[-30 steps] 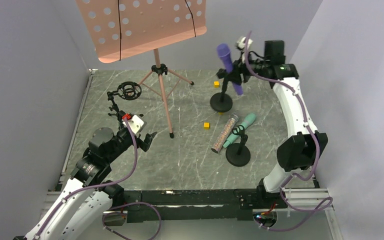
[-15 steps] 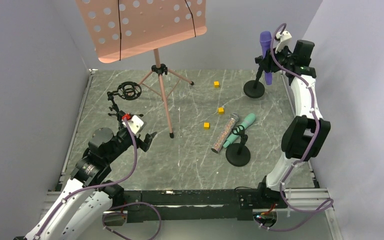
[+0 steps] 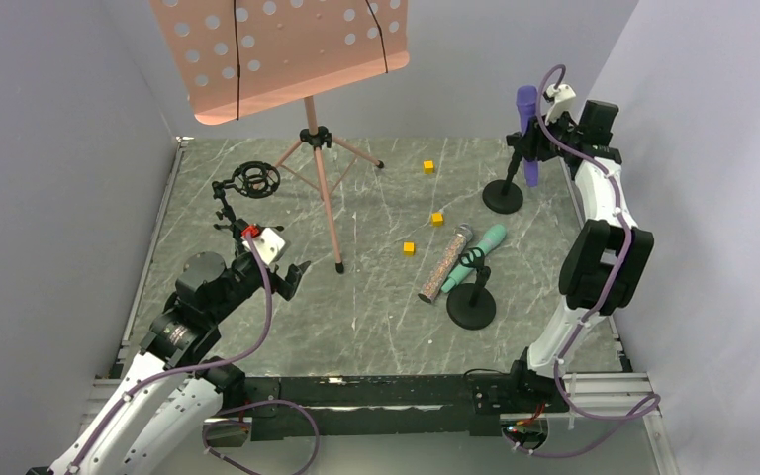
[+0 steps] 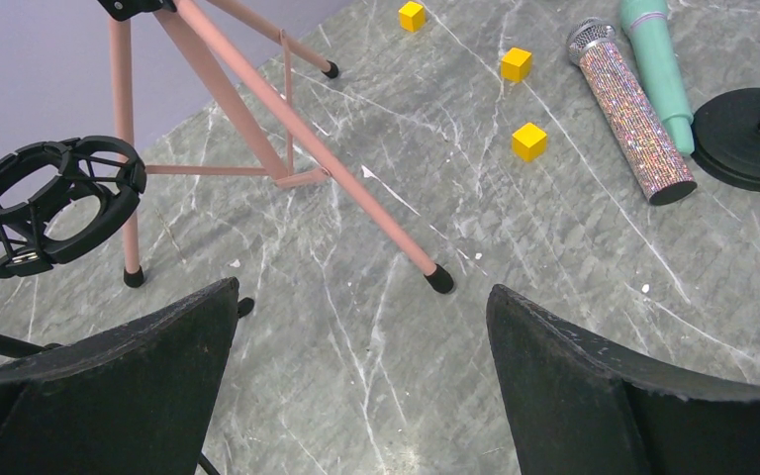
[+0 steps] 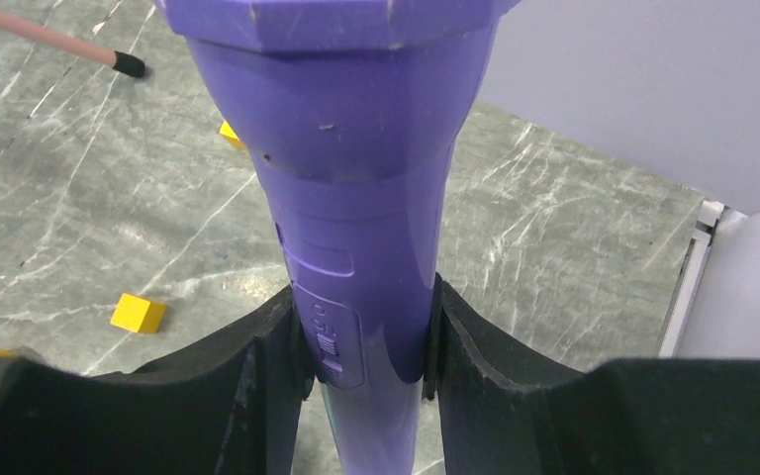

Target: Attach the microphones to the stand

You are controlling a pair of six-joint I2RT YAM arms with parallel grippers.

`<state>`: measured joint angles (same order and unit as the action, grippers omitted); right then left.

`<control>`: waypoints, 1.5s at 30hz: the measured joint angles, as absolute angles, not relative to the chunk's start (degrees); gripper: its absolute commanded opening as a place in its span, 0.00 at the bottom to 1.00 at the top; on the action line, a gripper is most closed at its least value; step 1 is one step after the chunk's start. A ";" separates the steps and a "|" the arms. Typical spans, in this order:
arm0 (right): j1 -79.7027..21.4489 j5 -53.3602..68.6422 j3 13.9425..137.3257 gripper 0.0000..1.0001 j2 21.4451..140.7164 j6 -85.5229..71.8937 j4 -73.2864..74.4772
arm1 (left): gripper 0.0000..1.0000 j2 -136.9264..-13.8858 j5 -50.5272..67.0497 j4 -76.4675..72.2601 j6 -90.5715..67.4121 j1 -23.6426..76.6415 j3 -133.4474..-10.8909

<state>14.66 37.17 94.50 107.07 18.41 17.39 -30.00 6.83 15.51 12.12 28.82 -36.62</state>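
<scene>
**Step in hand:** seating of the first microphone.

The purple microphone [image 3: 526,124] is held upright, head up, above the round base of the far desk stand [image 3: 502,196] at the back right of the table. Whether its body is pressed home in the stand's clip cannot be told.

The right gripper [image 3: 537,146] is clamped on the microphone's lower body, with both fingers [image 5: 257,366] touching it (the switch panel faces the wrist camera). The right arm is stretched far back with the forearm raised.

**Next move (judged):** the clip's hold is to be confirmed before the fingers are released. The gripper is then to be drawn clear without tipping the stand.

The mint-teal microphone [image 3: 485,245] and the glittery microphone [image 3: 445,262] lie side by side on the table, just beside the near desk stand [image 3: 472,307]. Neither is mounted.

The left gripper [image 4: 361,307] is held empty with its fingers wide apart. It sits fairly high over the table near the shock-mount stand [image 3: 254,180], and the left arm is bent.
</scene>
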 measured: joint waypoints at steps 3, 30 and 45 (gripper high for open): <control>14.96 38.20 93.01 0.84 106.15 19.07 16.88 | 0.99 -30.22 6.83 15.51 12.10 28.80 -36.62; 21.08 52.29 62.76 1.00 62.94 16.86 14.48 | 0.99 -33.85 14.31 14.94 -4.91 25.96 -37.69; 21.08 66.08 54.81 1.00 56.71 49.10 52.25 | 0.99 -37.82 20.95 17.19 -22.13 25.96 -38.92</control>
